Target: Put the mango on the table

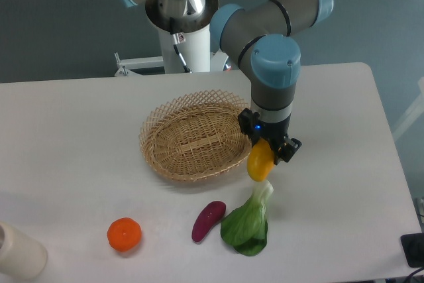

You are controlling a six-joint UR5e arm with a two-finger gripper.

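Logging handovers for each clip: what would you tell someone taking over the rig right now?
Hand: shut on the mango, hanging just right of the basket and above the leafy green.
Done: mango is gripped and out of the basket.
Left: lower it onto a bare part of the table, then open. The eggplant and orange lie near the front edge.

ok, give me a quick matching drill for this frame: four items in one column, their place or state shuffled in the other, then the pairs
Things:
1. mango
2. orange
3. eggplant
4. wicker basket

Place or state:
A. lying just left of the leafy green
B. held in the gripper
C. empty, mid-table
D. alone near the front left of the table

Pairs: 1-B, 2-D, 3-A, 4-C
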